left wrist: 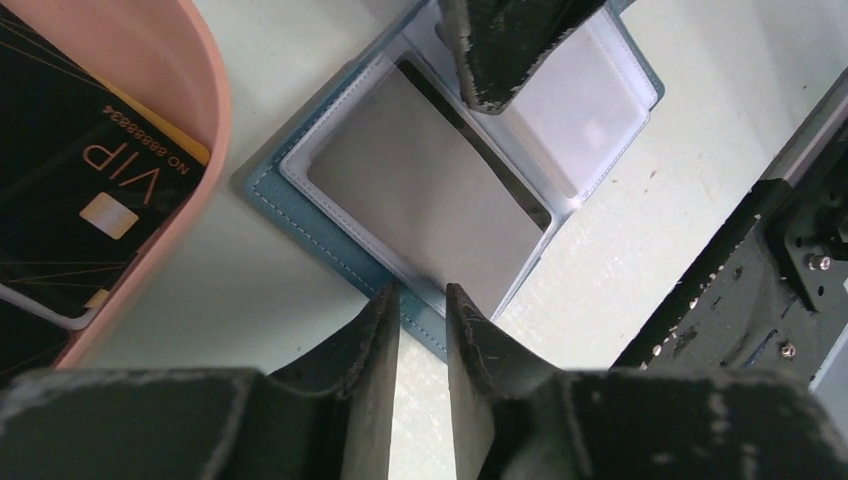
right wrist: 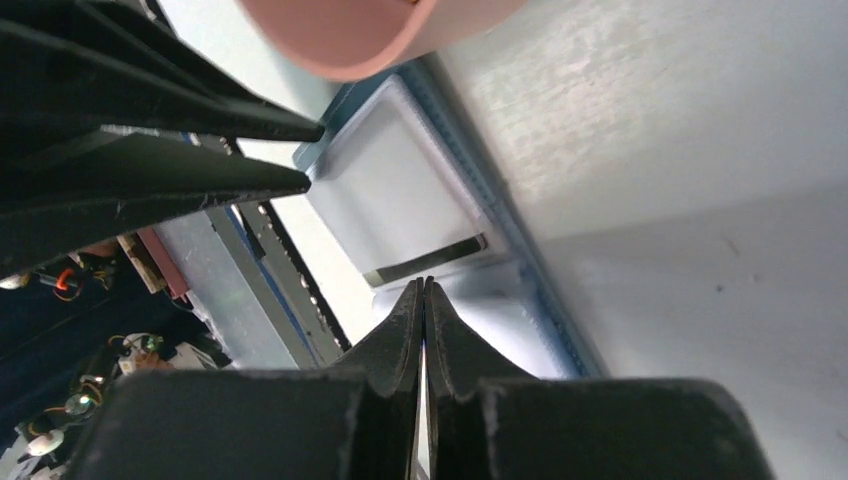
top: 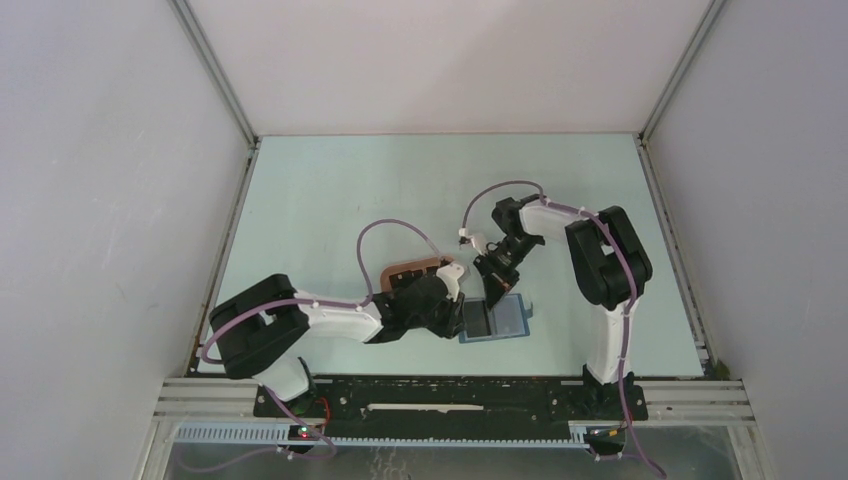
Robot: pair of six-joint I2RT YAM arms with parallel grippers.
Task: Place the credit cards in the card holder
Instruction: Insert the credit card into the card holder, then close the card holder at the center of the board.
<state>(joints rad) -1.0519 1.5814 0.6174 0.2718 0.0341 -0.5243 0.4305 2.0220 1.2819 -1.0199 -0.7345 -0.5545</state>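
The card holder [left wrist: 300, 215] is a blue wallet lying open on the table, with clear inner pockets. A grey card [left wrist: 420, 190] sits in its left pocket, its dark end [right wrist: 425, 258] still showing at the pocket mouth. My left gripper [left wrist: 420, 295] is narrowly open, its tips at the wallet's near blue edge. My right gripper [right wrist: 423, 283] is shut with nothing in it, its tips at the card's end over the wallet's middle. A black VIP card [left wrist: 70, 200] and an orange-tan card [left wrist: 190, 150] lie in the pink tray [left wrist: 215, 100].
The pink tray [top: 400, 272] lies just left of the wallet [top: 505, 322], close to my left gripper [top: 462, 318]. My right gripper [top: 497, 290] hangs over the wallet. The metal frame rail [left wrist: 740, 300] runs along the table's near edge. White walls enclose the table.
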